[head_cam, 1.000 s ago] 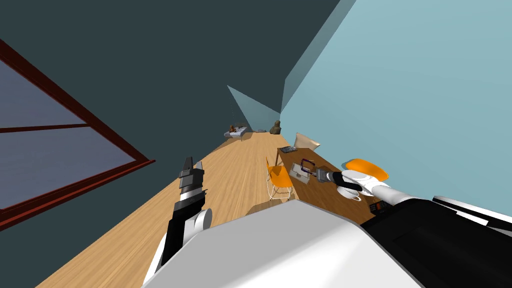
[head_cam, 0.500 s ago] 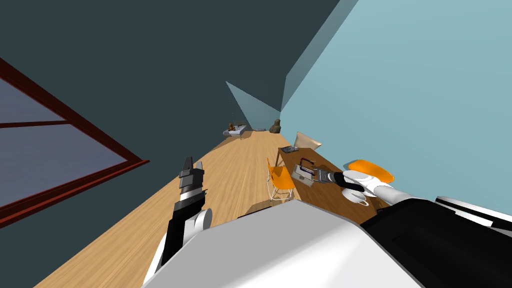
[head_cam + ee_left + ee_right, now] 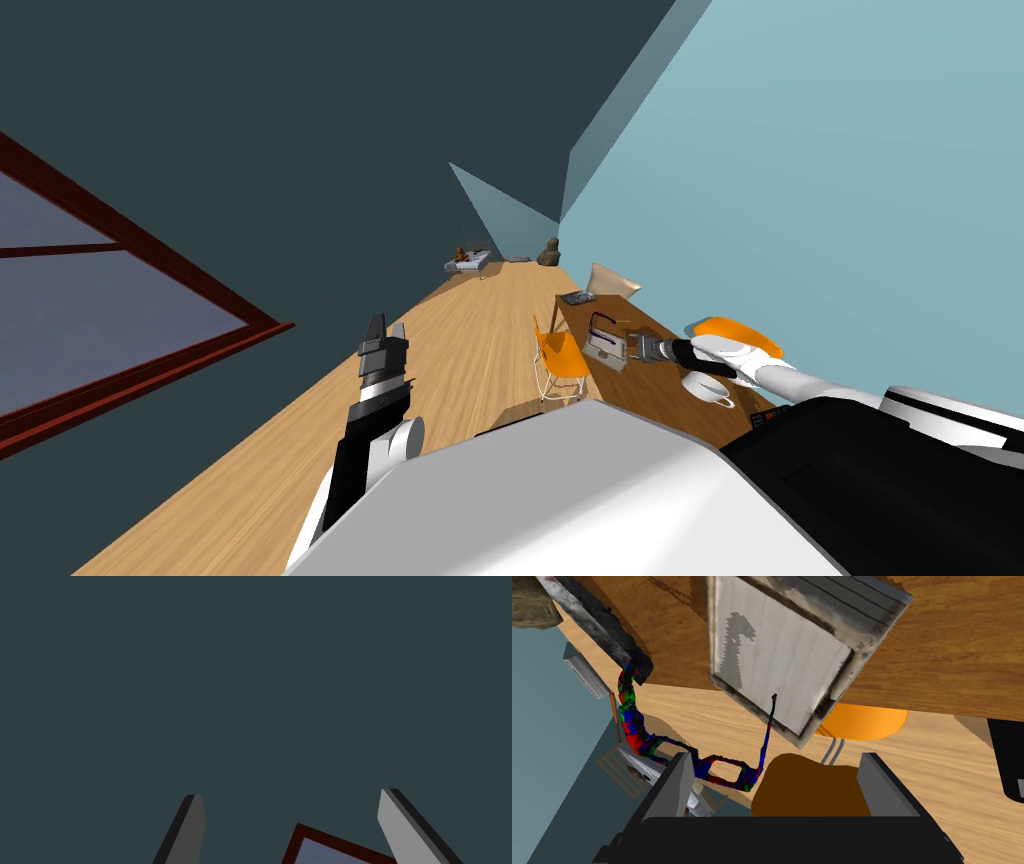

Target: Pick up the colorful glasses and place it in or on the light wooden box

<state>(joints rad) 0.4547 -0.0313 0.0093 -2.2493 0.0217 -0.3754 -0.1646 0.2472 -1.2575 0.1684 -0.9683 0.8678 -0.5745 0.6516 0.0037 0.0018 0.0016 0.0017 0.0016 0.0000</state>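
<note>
Two thin grey fingers of the right gripper (image 3: 777, 758) stand wide apart, clamping nothing. The red, blue and green mottled glasses (image 3: 722, 768) sit against one finger, near the pale weathered wooden box (image 3: 782, 661) on the brown table (image 3: 952, 651). They look light, thin-armed and easily bent or snagged, so pinch the front frame near its bridge. The left gripper (image 3: 290, 793), also spread, is well apart from the table

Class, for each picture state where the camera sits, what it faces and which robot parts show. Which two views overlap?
Head view: on the head, looking down and forward over the floor; the left gripper and right gripper show.
Left wrist view: on the left hand, looking along its open fingers, away from the table.
Right wrist view: on the right hand, looking past its open fingers at the glasses and box.
Shared: head and right wrist views both show glasses, box, table.
</note>
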